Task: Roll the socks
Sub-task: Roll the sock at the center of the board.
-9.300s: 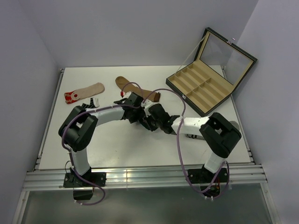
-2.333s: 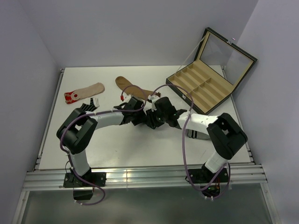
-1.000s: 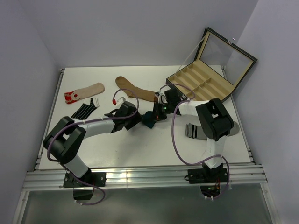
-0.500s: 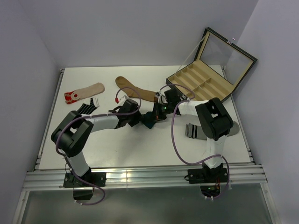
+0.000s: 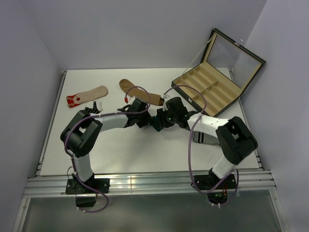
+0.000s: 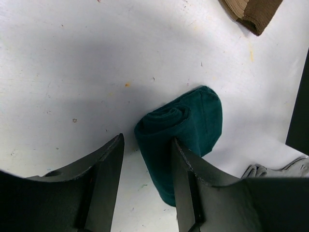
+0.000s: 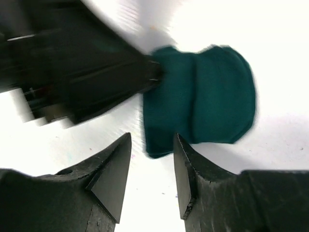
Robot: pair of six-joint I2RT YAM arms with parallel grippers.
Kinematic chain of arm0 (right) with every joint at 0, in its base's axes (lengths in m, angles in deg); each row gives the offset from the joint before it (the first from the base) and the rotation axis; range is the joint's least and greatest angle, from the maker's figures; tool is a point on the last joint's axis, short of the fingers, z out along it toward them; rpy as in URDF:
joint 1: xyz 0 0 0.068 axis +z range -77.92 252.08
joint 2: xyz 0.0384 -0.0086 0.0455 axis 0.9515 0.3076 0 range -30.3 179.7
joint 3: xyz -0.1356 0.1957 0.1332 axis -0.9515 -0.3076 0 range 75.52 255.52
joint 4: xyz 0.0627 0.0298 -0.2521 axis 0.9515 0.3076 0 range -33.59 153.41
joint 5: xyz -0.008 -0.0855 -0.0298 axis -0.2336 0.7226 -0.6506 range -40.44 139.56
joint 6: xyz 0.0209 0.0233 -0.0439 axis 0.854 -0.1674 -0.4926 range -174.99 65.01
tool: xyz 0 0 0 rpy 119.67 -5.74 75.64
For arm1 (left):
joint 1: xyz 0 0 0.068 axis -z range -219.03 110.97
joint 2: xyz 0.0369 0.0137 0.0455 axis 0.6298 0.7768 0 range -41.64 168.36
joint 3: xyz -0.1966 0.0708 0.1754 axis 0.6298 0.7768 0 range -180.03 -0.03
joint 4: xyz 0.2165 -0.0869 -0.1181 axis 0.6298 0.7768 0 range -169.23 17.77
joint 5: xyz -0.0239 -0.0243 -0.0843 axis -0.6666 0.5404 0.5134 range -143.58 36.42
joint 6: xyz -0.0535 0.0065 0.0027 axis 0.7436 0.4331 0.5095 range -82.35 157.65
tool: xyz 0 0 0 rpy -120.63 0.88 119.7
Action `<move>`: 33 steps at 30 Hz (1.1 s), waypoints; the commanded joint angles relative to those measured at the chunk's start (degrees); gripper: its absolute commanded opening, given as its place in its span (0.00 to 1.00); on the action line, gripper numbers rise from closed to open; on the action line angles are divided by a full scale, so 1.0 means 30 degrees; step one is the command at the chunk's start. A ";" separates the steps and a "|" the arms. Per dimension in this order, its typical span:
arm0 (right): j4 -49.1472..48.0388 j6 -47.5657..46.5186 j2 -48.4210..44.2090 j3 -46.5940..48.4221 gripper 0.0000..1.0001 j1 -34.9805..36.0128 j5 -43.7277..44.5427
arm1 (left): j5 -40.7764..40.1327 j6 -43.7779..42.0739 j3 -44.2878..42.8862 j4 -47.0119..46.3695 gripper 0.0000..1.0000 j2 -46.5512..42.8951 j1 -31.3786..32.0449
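Observation:
A dark teal sock [image 6: 179, 129], rolled into a short bundle, lies on the white table [image 6: 72, 58]. My left gripper [image 6: 147, 191] is open around the roll's near end. The roll rests against the right finger [image 6: 186, 186], with a bare gap to the left finger. From the other side, my right gripper [image 7: 150, 174] is open just short of the same sock [image 7: 203, 101], only its corner reaching the fingertips. In the top view both grippers, left [image 5: 145, 119] and right [image 5: 162, 121], meet mid-table and partly hide the roll.
A beige red-toed sock [image 5: 88, 95], a brown sock [image 5: 140, 93] and a black white-striped sock [image 5: 95, 108] lie at the back left. A grey sock with a striped cuff [image 5: 203, 137] lies under the right arm. An open compartment box [image 5: 212, 87] stands at the back right.
My right gripper has opened, its elbow swinging out to the right. The left gripper has narrowed around the roll and moved slightly right.

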 commanded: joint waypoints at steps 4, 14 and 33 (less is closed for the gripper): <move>-0.2252 -0.2932 -0.2262 -0.1220 0.48 0.2723 0.5881 | -0.0518 -0.0962 0.0204 0.2810 0.49 0.0770 0.0050; -0.1902 -0.4193 -0.0184 -0.0136 0.51 0.3722 0.6736 | -0.0313 -0.1080 -0.0030 0.2811 0.50 0.0946 0.0196; -0.1494 -0.4635 0.1864 0.0215 0.48 0.4923 0.8638 | -0.0138 -0.0671 0.0057 0.2840 0.51 0.0799 0.0197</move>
